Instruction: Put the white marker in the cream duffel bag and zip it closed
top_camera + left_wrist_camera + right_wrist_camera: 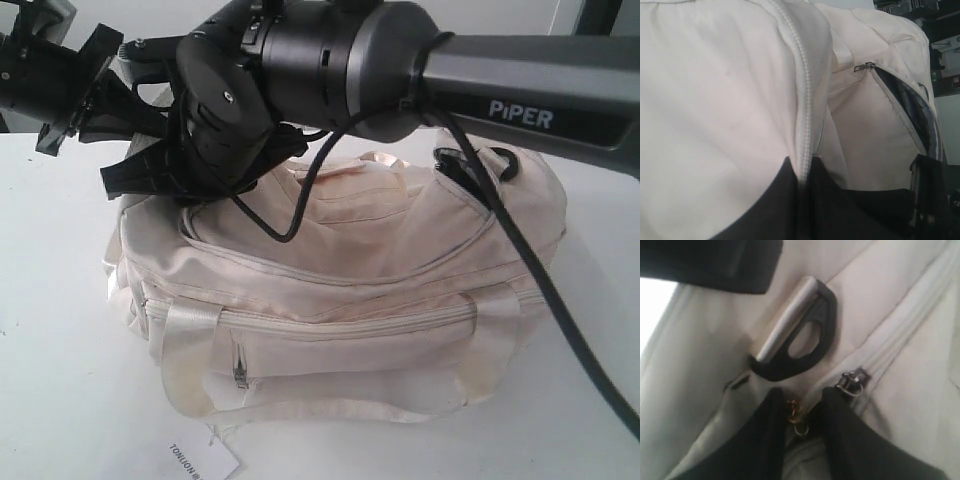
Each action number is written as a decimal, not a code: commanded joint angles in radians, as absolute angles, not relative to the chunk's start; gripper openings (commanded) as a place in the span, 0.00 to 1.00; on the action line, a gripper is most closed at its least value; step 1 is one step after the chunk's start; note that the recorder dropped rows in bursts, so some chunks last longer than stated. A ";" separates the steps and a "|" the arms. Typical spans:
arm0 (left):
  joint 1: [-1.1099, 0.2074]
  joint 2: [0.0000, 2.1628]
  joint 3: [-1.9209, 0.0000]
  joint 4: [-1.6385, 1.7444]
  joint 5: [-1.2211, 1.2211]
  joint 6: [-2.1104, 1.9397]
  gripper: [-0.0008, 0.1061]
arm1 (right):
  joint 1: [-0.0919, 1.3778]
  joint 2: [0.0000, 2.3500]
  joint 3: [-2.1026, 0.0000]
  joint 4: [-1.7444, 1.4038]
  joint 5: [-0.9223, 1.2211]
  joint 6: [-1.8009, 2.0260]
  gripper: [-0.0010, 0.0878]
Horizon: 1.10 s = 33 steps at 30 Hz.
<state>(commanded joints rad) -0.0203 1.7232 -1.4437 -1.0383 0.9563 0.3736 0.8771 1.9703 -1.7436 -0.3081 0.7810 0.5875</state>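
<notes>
The word "PiPER" stands in white letters on the dark band of the long grey metal arm link that crosses the top right of the exterior view. The "i" is lower-case and the other letters are capitals. A white printed paper tag lies on the white table, just in front of the cream fabric duffel bag. A line of small black capitals runs along it and may begin "TONUON", but the print is too small and slanted to be sure.
</notes>
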 joint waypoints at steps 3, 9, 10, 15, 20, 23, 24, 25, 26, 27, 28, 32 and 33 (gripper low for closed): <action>-0.020 1.723 -1.444 -1.038 0.956 0.375 0.01 | 0.877 1.960 -1.744 -0.315 0.768 0.604 0.04; -0.020 1.723 -1.444 -1.038 0.956 0.380 0.01 | 0.877 1.915 -1.744 -0.317 0.728 0.609 0.01; -0.020 1.723 -1.444 -1.037 0.956 0.380 0.01 | 0.877 1.908 -1.744 -0.319 0.728 0.609 0.01; -0.020 1.723 -1.444 -1.035 0.956 0.382 0.01 | 0.877 1.886 -1.744 -0.323 0.728 0.609 0.01; -0.020 1.723 -1.444 -1.035 0.959 0.388 0.01 | 0.877 1.881 -1.744 -0.325 0.730 0.609 0.01; -0.020 1.723 -1.444 -1.035 0.958 0.390 0.01 | 0.877 1.881 -1.744 -0.323 0.739 0.609 0.01; -0.020 1.723 -1.444 -1.035 0.958 0.393 0.01 | 0.877 1.877 -1.744 -0.318 0.741 0.609 0.01; -0.020 1.723 -1.444 -1.035 0.958 0.393 0.01 | 0.877 1.875 -1.744 -0.314 0.743 0.609 0.01; -0.020 1.723 -1.444 -1.035 0.958 0.393 0.01 | 0.877 1.873 -1.744 -0.306 0.745 0.609 0.01; -0.020 1.723 -1.444 -1.035 0.956 0.393 0.01 | 0.877 1.868 -1.744 -0.302 0.745 0.609 0.01; -0.020 1.723 -1.444 -1.035 0.954 0.393 0.01 | 0.877 1.861 -1.744 -0.286 0.750 0.609 0.01; -0.020 1.723 -1.444 -1.035 0.950 0.393 0.01 | 0.877 1.847 -1.744 -0.232 0.781 0.609 0.01; -0.020 1.723 -1.444 -1.035 0.950 0.393 0.01 | 0.877 1.847 -1.744 -0.217 0.790 0.609 0.01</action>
<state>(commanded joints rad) -0.0203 1.7232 -1.4437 -1.0347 0.9503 0.3930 0.8771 1.8475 -1.7436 -0.2168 0.7900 0.6086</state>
